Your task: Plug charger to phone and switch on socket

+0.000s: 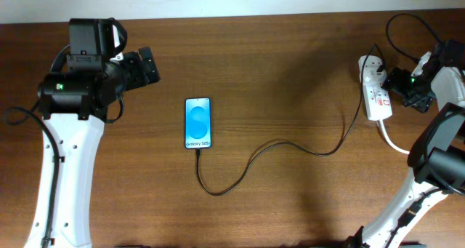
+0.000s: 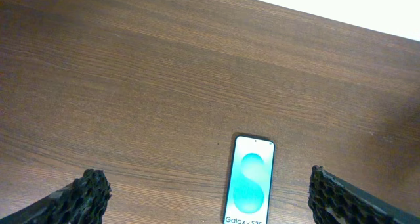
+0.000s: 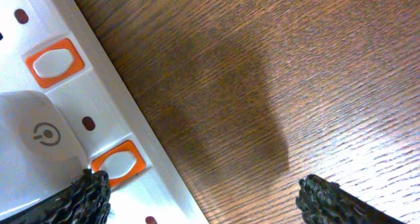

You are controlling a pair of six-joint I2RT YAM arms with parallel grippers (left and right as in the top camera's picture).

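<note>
Brown wood grain covers the table (image 1: 290, 52) from edge to edge. At far left the white left arm (image 1: 69, 175) rises to a black wrist, and the left gripper (image 1: 150, 66) sits in the upper left of the overhead frame, jaws spread wide with nothing between them. In its wrist view the two dark fingers (image 2: 88, 198) stand at the lower corners, with bare wood and the top of the phone between them.

The phone (image 1: 197, 123) lies flat left of centre, screen up and lit blue, well clear of both grippers. The charger (image 1: 290, 145) meets the phone's lower edge, and its tip looks seated there. From there it loops down, runs right across the middle of the table and climbs along the left side of the socket. Nothing else lies on the wood between the phone and the socket.

The socket (image 1: 375, 92) lies at the right, long side running up and down the frame, with a white cord (image 1: 392, 140) leaving its lower end. The right gripper (image 1: 394, 88) hangs just at its right edge, jaws open and gripping nothing. In the right wrist view, one finger (image 3: 85, 198) overlaps the strip beside an orange-red switch (image 3: 118, 161). A white plug block (image 3: 39, 135) crowds that switch from the left, and the other finger is over bare wood. Whether the finger touches, or whether the switches are on, I cannot tell.
</note>
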